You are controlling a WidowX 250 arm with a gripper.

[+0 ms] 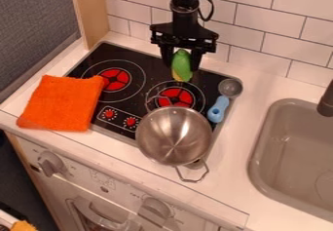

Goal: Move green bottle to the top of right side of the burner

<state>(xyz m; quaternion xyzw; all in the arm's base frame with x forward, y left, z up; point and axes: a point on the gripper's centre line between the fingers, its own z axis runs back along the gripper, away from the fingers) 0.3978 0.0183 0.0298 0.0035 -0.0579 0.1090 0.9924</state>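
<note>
Fingers (195, 60) of the black gripper (182, 67) are holding the green plastic-looking bottle (181, 63) near the round, red-centred right burner (175, 97). Grasp made, placement and release are seemingly remaining.

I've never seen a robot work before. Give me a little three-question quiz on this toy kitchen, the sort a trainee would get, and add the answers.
1. Multiple choice: What is held in the gripper?
A) a carrot
B) the green bottle
C) a mug

2. True or false: The orange cloth lies partly on the black stovetop.

3. Fill in the blank: The handle of the scoop-like utensil between the metal pot and the sink is ____ in colour.

Key: 1. B; 2. True; 3. blue
</note>
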